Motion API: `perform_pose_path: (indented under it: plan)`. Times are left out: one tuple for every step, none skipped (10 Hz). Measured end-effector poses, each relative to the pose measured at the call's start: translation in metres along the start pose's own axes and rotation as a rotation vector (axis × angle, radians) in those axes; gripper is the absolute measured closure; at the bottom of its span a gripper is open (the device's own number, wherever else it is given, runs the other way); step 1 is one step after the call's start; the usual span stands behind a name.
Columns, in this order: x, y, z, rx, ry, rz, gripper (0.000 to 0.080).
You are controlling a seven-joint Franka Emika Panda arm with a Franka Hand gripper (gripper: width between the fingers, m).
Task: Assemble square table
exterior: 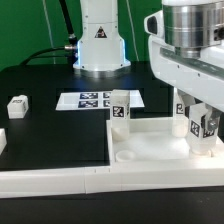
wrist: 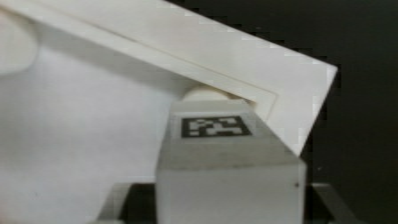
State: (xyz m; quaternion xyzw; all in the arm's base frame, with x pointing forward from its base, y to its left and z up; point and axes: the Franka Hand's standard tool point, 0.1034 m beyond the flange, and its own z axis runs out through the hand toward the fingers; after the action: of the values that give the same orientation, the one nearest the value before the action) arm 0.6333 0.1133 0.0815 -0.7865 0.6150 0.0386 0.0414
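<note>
Rail (exterior: 50, 182) low across exterior view | table top (exterior: 150, 150) lower right, behind rail | gripper (exterior: 197, 127) jaws closed on upright leg (exterior: 207, 124) at right corner of top | probably light, stiff, smooth plastic; hold by flat sides | second leg (exterior: 118, 110) standing at centre

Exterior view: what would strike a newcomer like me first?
The end effector, at the exterior view's right, grips a tagged white leg post upright over the square table top. A second leg post stands at that top's corner nearer the middle, and a third leg post sits alone on the black table at the exterior view's left.
</note>
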Motion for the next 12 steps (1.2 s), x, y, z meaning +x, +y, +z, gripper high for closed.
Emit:
perform_pose_path:
  plan:
    - [-0.0048,0.0,0.0002,0.007,-0.006,0.135,0.0508]
    - [-0.007,-0.0004,0.0,0.007,-0.006,0.169,0.0508]
    - [-0.0062,-0.0003,0.0,0.007,-0.006,0.146,0.0508]
    - [-0.0058,0.0001,-0.0001,0.001,0.0,0.06,0.0434]
    - [-0.0051,-0.0013,-0.0029,-0.015,0.024,-0.113,0.0228]
    - [-0.008,-0.0025,-0.0032,-0.023,0.047,-0.259,0.0228]
    - [-0.0142,-0.0017,-0.0009,-0.03,0.051,-0.362,0.0167]
    - [-0.0144,-0.0019,-0.0009,-0.03,0.047,-0.409,0.0167]
    - [-0.0133,-0.0019,-0.001,-0.032,0.047,-0.503,0.0152]
    - [-0.0122,-0.0008,-0.0013,-0.05,0.056,-0.659,0.0152]
    - [-0.0112,0.0003,-0.0018,-0.082,0.08,-0.852,0.0151]
    - [-0.0131,0.0006,-0.0012,-0.097,0.092,-0.961,0.0151]
